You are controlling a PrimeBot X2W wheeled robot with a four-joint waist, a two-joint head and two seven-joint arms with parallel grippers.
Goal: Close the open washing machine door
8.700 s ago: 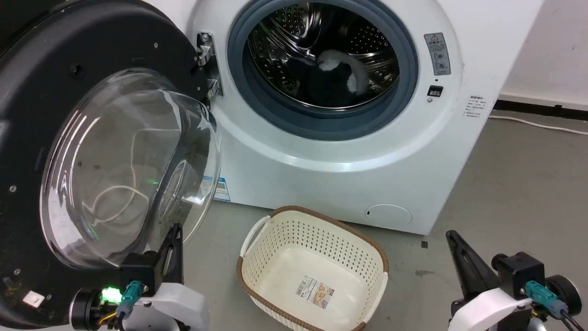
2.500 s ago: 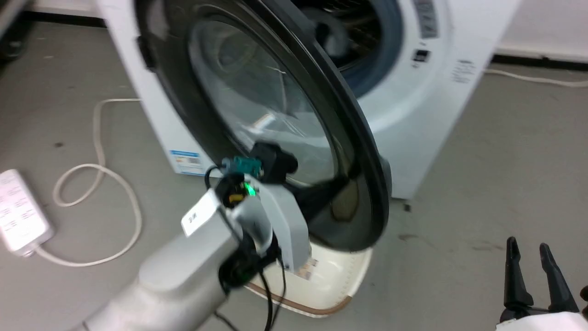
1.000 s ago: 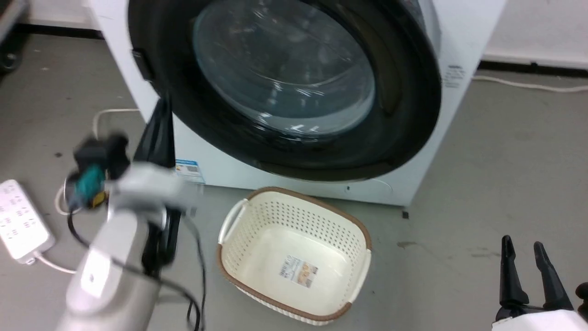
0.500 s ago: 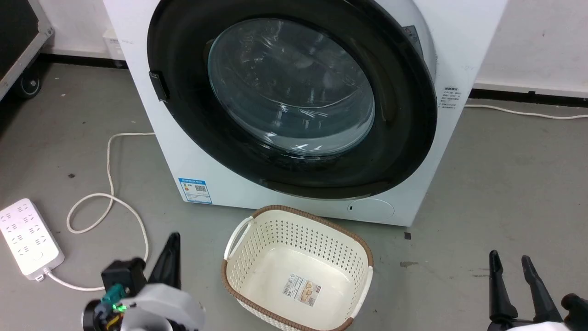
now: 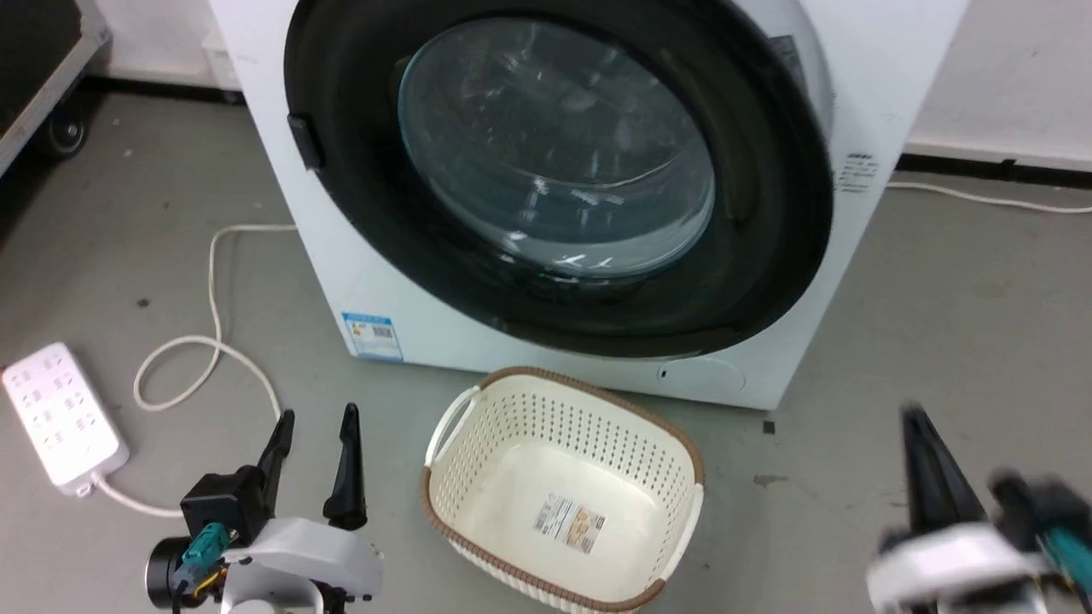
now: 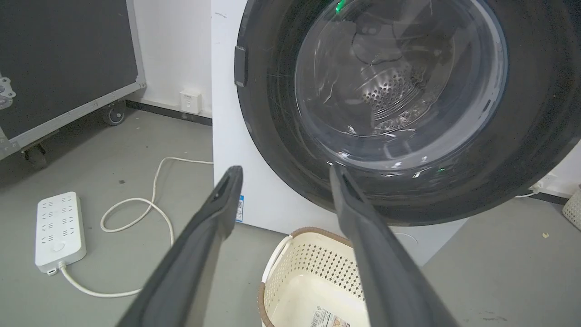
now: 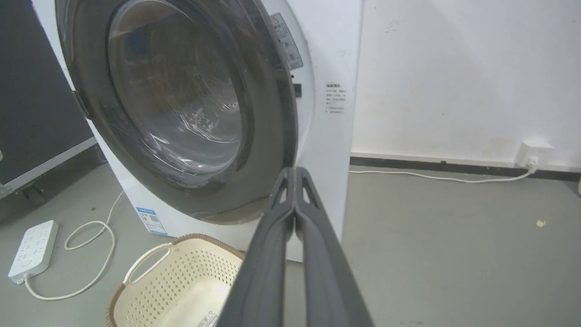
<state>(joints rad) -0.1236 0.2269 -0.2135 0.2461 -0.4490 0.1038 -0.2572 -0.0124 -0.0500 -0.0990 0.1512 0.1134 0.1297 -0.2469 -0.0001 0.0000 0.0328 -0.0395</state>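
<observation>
the washing machine door (image 5: 768, 213) has a glossy black plastic rim round smooth clear glass. the washing machine (image 5: 341, 273) is smooth white, its drum (image 6: 390, 91) shiny perforated steel. the basket (image 5: 554, 418) is matt cream plastic, the floor (image 5: 938, 298) dull, scuffed grey.

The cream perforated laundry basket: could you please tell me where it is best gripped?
Probably the white loop handle at the left end of the cream perforated laundry basket, approached from above by the open left gripper: it arches clear of the brown rim, leaving a gap for one finger, and sits nearest it.
</observation>
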